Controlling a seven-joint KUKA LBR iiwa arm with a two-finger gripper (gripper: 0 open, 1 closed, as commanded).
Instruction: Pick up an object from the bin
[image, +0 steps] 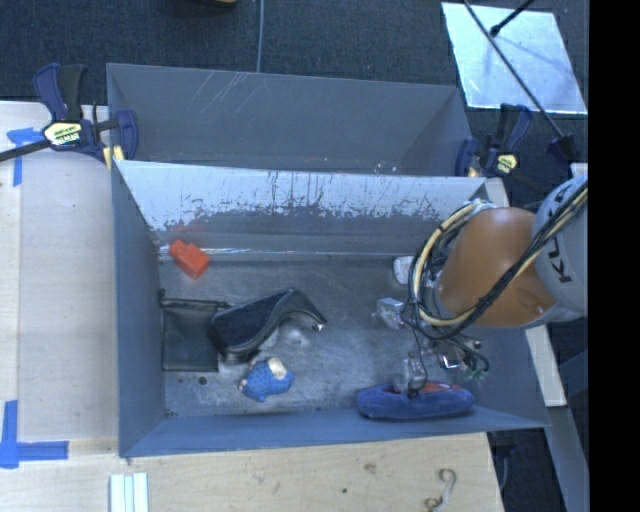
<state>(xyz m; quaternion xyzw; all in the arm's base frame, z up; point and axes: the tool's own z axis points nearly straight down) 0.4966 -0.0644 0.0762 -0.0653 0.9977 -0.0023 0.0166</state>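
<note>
Grey metal bin (135, 330), near wall: jaws low over flat dark-blue oblong (445, 403), opening indiscernible. Best centred across its narrow width, clear of wall, before closing.

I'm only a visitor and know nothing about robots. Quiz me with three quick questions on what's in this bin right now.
1. True or false: the small orange block lies at the far left of the bin floor.
2. Fill in: from the gripper, the crumpled blue ball lies toward the view's ____.
3. What is the gripper over? A) the orange block B) the blue ball C) the long dark blue thing by the near wall

Key: 1 true; 2 left; 3 C.
</note>
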